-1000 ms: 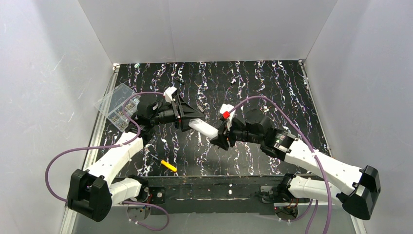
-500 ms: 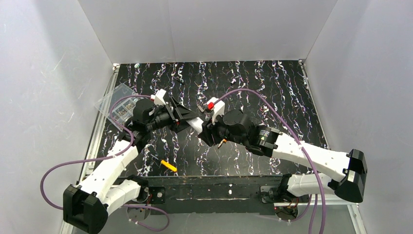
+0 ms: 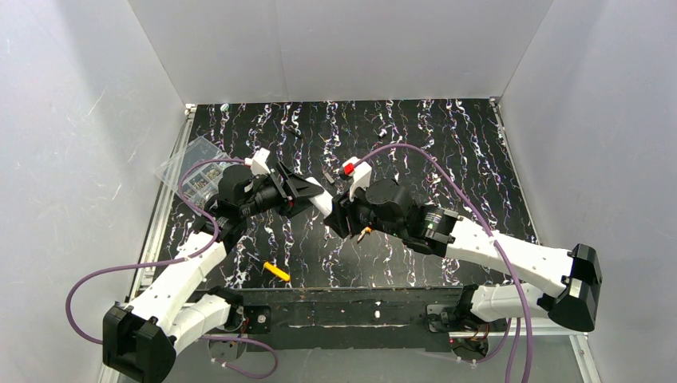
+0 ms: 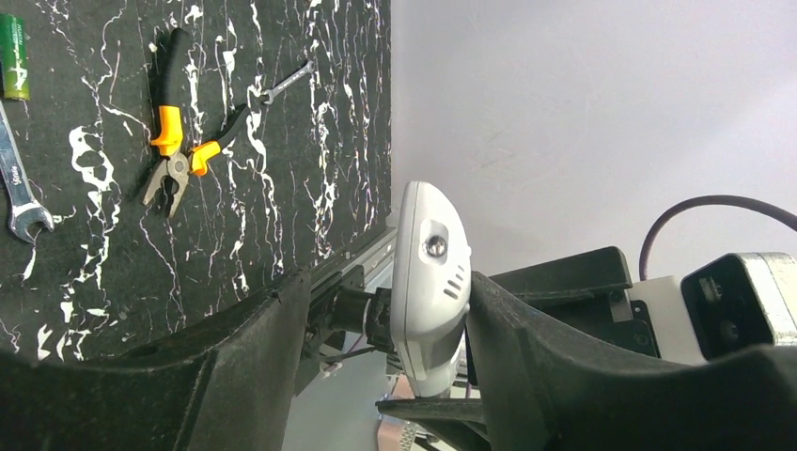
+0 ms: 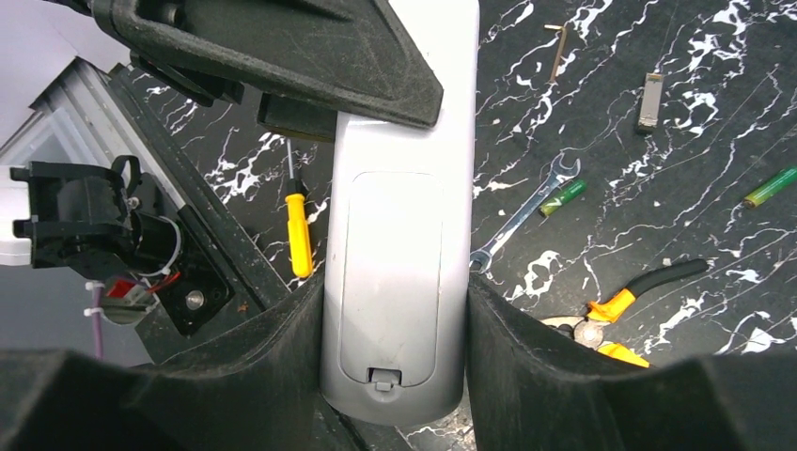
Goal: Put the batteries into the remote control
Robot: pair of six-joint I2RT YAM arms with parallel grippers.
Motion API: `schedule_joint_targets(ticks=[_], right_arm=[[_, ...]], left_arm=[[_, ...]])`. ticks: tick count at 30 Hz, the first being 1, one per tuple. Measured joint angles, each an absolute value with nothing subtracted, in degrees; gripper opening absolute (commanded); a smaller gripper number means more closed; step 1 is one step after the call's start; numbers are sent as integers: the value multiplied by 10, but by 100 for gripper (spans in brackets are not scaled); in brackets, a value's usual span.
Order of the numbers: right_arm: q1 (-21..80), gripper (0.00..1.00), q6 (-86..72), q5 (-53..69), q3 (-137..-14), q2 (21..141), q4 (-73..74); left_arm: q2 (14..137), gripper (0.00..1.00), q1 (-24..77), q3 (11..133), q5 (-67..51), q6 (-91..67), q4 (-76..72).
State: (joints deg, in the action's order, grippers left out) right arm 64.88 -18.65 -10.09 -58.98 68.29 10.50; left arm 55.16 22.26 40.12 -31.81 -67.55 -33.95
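Right pincer (image 5: 395, 293): about half closed on the remote control (image 5: 399, 141), one finger pressed on each long flank; the handset hangs in the air, clear of the tabletop (image 5: 724, 254).
Battery cover (image 5: 395, 272): between the right pincer's fingers, facing its wrist camera, shut, latch (image 5: 382, 378) at the near end.
Risk at the cover: the fingers flank the lid, so squeezing may pinch it shut. Any pull on the latch could make the smooth body slide through the grip.
Left pincer (image 4: 387, 282): at the handset's far end. The body sits between its fingers, one touching and a gap by the other; whether it grips I cannot tell.
Risk between pincers: if both clamp and either arm shifts, the handset gets twisted or wrenched loose. If one lets go early, it may tip and drop.
Batteries (image 5: 562, 197): on the tabletop below and beyond the right pincer, one touching a wrench (image 5: 522, 211), another farther out, both well apart from the handset.
Risk beyond: no pincer is free to fetch them, and the round cells could roll if nudged.
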Motion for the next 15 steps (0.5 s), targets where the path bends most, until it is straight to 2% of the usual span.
schedule_joint_targets(ticks=[4,10,15], right_arm=[[649,18,-198,-89,-590,684,101],[649,18,-208,-73,-590,688,96],[649,18,-211,-69,-590,690,93]], left_arm=[[551,56,223,401,-311,-678,-340],[551,45,223,400,-307,-688,-348],[551,41,223,398,-306,-692,-354]])
